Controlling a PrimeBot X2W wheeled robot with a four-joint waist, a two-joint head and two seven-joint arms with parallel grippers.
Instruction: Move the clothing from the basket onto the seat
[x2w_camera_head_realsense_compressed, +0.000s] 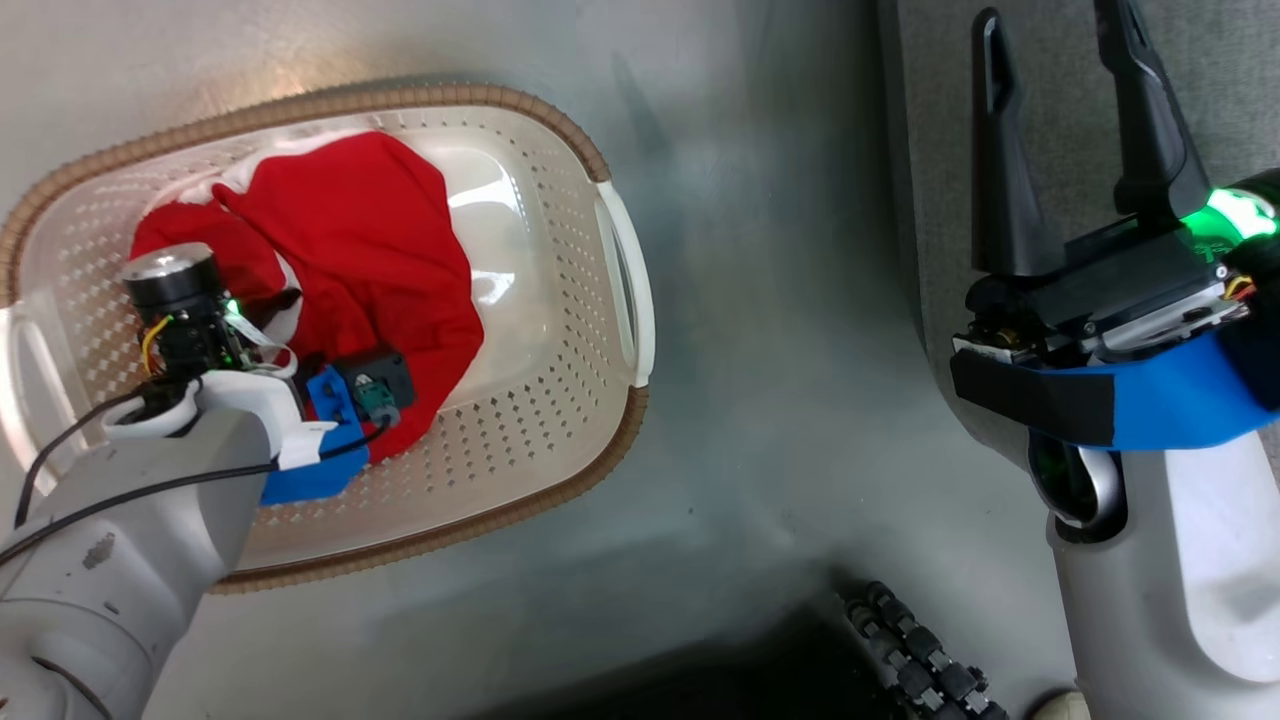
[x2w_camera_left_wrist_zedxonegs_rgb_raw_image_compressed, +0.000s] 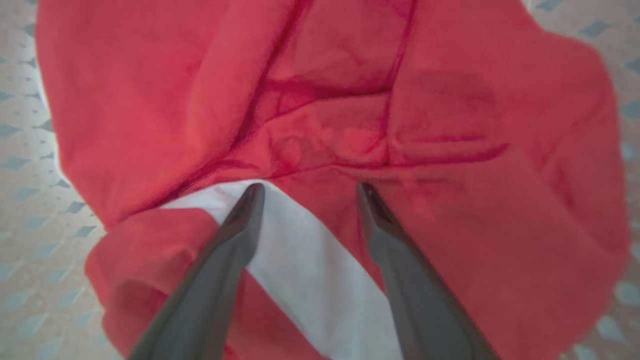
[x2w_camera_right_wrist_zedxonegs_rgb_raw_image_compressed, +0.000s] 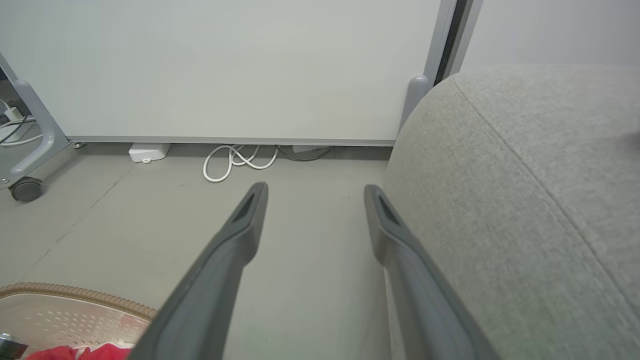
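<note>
The clothing lies bunched in the left half of the basket, red with a bit of white at its far edge. My left arm reaches down into the basket over it, its fingers hidden under the wrist. From the left wrist, the left gripper is open just above the clothing, its tips over a white stripe and a red fold. The right gripper is open and empty by the edge of the seat. Its own view has the seat just right of the gripper.
Grey floor separates basket and seat. My base's ribbed wheel shows at the bottom. Beyond the right gripper stand a white panel wall, coiled white cables, a small white box and a caster wheel.
</note>
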